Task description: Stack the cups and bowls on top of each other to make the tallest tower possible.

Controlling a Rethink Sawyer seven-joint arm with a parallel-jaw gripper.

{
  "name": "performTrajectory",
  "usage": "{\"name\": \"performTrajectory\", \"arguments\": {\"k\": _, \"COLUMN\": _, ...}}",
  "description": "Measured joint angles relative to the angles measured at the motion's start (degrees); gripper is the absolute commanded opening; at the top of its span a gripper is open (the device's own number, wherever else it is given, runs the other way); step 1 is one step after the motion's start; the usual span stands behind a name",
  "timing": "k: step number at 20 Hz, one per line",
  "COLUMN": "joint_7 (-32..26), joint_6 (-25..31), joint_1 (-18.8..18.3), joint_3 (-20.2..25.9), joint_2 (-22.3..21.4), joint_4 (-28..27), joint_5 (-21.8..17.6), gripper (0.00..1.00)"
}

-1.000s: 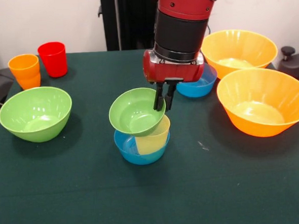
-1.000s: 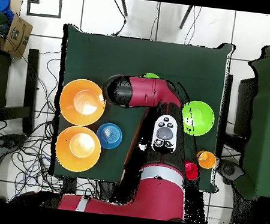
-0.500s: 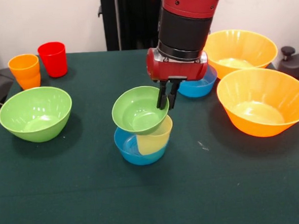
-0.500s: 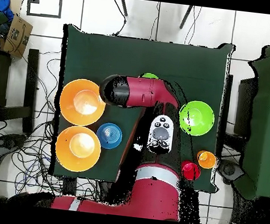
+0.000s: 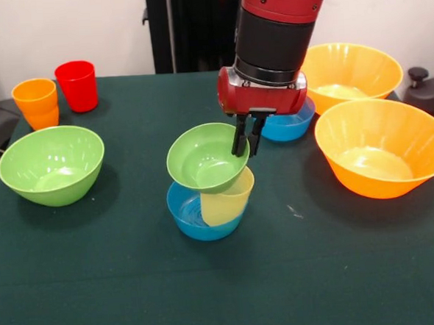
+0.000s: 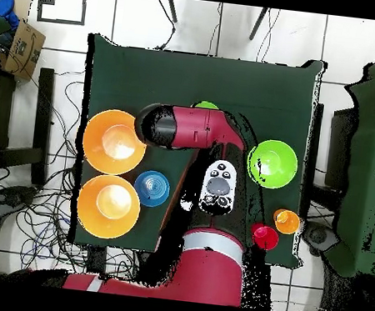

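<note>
My gripper (image 5: pixel 246 146) is shut on the right rim of the small green bowl (image 5: pixel 204 159) and holds it tilted on top of the pale yellow cup (image 5: pixel 229 198). The cup stands tilted inside a small blue bowl (image 5: pixel 191 216) at the table's middle. In the overhead view the arm hides this pile except a green sliver (image 6: pixel 206 106). A second small blue bowl (image 5: pixel 285 127) lies behind the gripper. Two very large orange bowls (image 5: pixel 382 149) (image 5: pixel 348 70) stand at the right. A large green bowl (image 5: pixel 51 164) is at the left, with the orange cup (image 5: pixel 36 102) and red cup (image 5: pixel 77 85) behind it.
The dark green table (image 5: pixel 225 294) spreads toward the front. A black post (image 5: pixel 187 28) stands behind the table. A black object (image 5: pixel 428 91) sits off the table's right edge. No purple bowl shows.
The gripper and the small green bowl have moved slightly right and a little up over the yellow cup, and the cup shifted slightly right with them.
</note>
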Motion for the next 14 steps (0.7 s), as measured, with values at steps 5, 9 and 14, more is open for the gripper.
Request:
{"name": "performTrajectory", "arguments": {"k": 5, "joint_7": 0.0, "joint_6": 0.26, "joint_1": 0.15, "joint_3": -0.21, "joint_2": 0.01, "joint_4": 0.0, "joint_5": 0.34, "gripper": 0.0}}
{"name": "performTrajectory", "arguments": {"k": 9, "joint_7": 0.0, "joint_6": 1.14, "joint_1": 0.4, "joint_3": -0.24, "joint_2": 0.01, "joint_4": -0.22, "joint_5": 0.5, "gripper": 0.0}}
{"name": "performTrajectory", "arguments": {"k": 14, "joint_7": 0.0, "joint_6": 2.42, "joint_1": 0.61, "joint_3": -0.26, "joint_2": 0.01, "joint_4": -0.6, "joint_5": 0.63, "gripper": 0.0}}
